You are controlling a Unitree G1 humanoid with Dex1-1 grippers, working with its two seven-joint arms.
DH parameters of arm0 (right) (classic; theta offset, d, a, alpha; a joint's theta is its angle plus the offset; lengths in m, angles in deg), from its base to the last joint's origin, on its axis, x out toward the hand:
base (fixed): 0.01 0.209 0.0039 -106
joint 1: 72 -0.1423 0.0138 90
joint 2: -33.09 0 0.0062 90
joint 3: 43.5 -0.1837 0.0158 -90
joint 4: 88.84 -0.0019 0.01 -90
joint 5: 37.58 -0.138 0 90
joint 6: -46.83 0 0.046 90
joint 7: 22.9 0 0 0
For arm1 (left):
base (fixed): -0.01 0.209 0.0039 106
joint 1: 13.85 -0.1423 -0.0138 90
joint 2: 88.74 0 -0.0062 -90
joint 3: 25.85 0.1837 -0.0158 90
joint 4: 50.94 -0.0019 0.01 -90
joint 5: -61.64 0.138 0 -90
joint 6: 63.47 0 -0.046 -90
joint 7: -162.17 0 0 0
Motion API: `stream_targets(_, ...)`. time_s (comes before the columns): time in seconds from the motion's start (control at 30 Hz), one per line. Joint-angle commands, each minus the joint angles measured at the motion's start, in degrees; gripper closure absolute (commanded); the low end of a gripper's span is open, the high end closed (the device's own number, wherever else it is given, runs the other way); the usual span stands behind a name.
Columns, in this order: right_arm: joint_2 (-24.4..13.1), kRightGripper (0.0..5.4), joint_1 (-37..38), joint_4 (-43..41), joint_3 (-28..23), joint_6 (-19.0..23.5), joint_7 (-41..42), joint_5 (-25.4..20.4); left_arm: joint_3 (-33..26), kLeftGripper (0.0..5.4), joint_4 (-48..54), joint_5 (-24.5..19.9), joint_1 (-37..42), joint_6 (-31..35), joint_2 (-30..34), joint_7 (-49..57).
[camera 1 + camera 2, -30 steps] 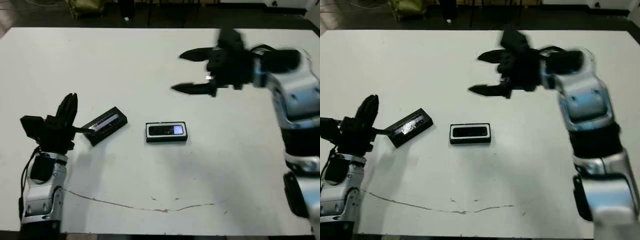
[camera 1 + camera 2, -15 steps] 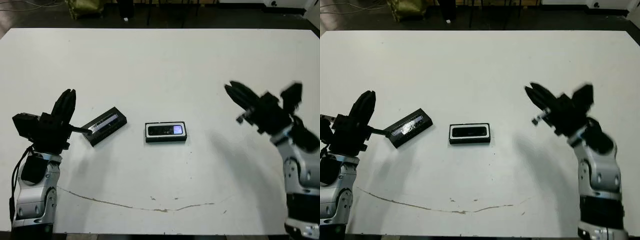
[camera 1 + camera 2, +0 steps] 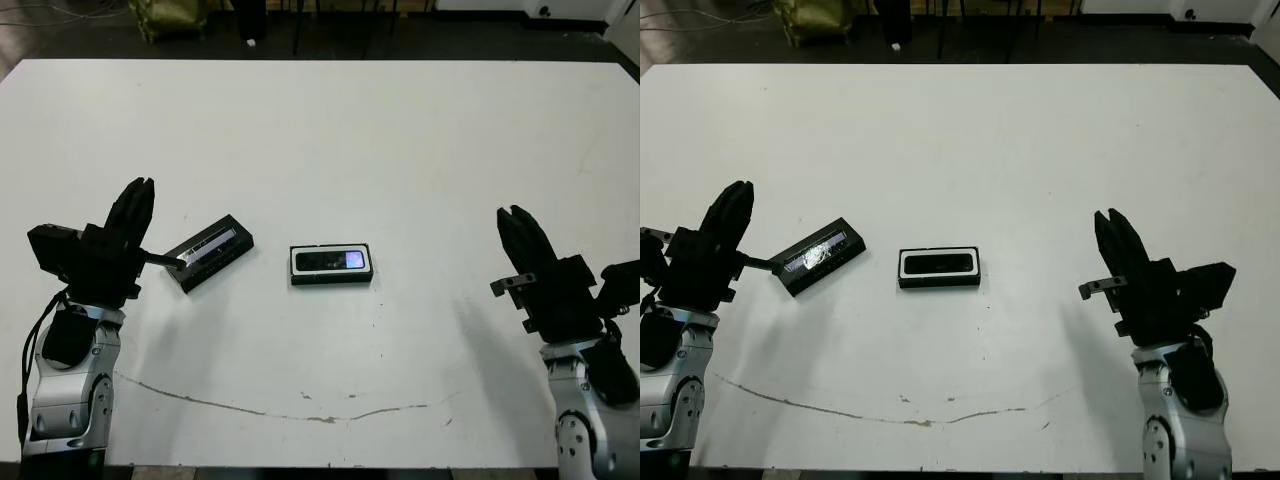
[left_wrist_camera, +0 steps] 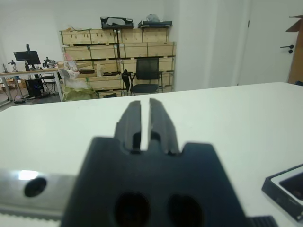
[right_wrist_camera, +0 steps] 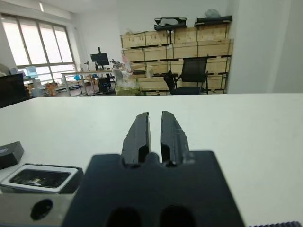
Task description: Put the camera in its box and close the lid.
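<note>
The box (image 3: 297,272), a black tray with white lining, lies open at the table's middle. Inside it lies the camera (image 3: 331,261), flat and black, its bluish-white patch toward the right end. The lid (image 3: 208,252) with its silvery stripe rests slanted on the table just left of the box. My left gripper (image 3: 138,190) is shut and holds nothing, close beside the lid's left end. At the near right my right gripper (image 3: 512,215) is also shut and holds nothing, well apart from the box. The right wrist view shows the box (image 5: 42,177) beside that gripper's fingers (image 5: 140,132).
The white table (image 3: 330,130) carries a thin brownish crack line (image 3: 280,412) near its front edge. Beyond the far edge stand dark chair legs and a green bag (image 3: 170,15). Wooden crates and a chair (image 4: 144,75) show in the wrist views.
My right arm swung back from above the far middle of the table to the near right edge, and its fingers went from wide open to shut. Left arm, lid and box stayed put.
</note>
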Motion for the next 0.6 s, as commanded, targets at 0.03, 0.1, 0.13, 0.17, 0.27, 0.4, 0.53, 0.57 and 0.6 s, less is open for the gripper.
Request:
stream_targets(0.03, 0.2, 5.38, 1.3, -0.6, 1.0, 1.2, -2.1, 0.7, -0.4, 5.4, 0.1, -0.2, -1.4, 2.0, 1.6, -0.7)
stream_targets(0.1, 0.4, 5.38, 1.7, -1.5, 1.6, 1.4, -3.2, 1.0, -0.5, 5.4, 0.9, -0.7, -1.7, 3.3, 2.4, -1.3)
stream_targets(0.13, 0.4, 5.38, 1.8, -1.7, 1.9, 1.3, -3.2, 0.5, -0.5, 5.4, 1.1, -0.8, -1.8, 3.6, 2.8, -1.7)
stream_targets(0.17, 0.4, 5.38, 1.9, -1.8, 2.2, 1.0, -2.8, -0.2, -0.4, 5.4, 1.5, -1.0, -1.9, 4.2, 3.3, -2.2)
stream_targets(0.27, 0.6, 5.38, 1.7, -1.6, 2.7, 0.2, -2.0, -2.1, 0.1, 5.4, 3.8, -0.5, -2.6, 8.6, 5.9, -3.0)
stream_targets(0.4, 0.0, 5.4, 1.5, -1.4, 3.3, 0.3, -0.9, -3.6, 0.4, 5.01, 6.4, -1.1, -3.0, 13.8, 9.8, -5.8)
stream_targets(0.53, -0.4, 5.4, 1.4, -1.1, 3.4, 0.0, -0.5, -4.0, 1.6, 4.08, 4.7, -0.5, -2.0, 15.5, 13.9, -10.6)
stream_targets(0.57, -0.5, 5.4, 1.3, -0.8, 3.4, 0.0, -0.2, -4.2, 2.0, 3.82, 3.4, 0.0, -1.5, 14.8, 14.9, -12.1)
stream_targets(0.6, -0.6, 5.4, 1.3, -0.5, 3.3, -0.1, -0.2, -4.0, 2.6, 3.61, 2.1, 0.6, -0.9, 14.1, 15.9, -13.6)
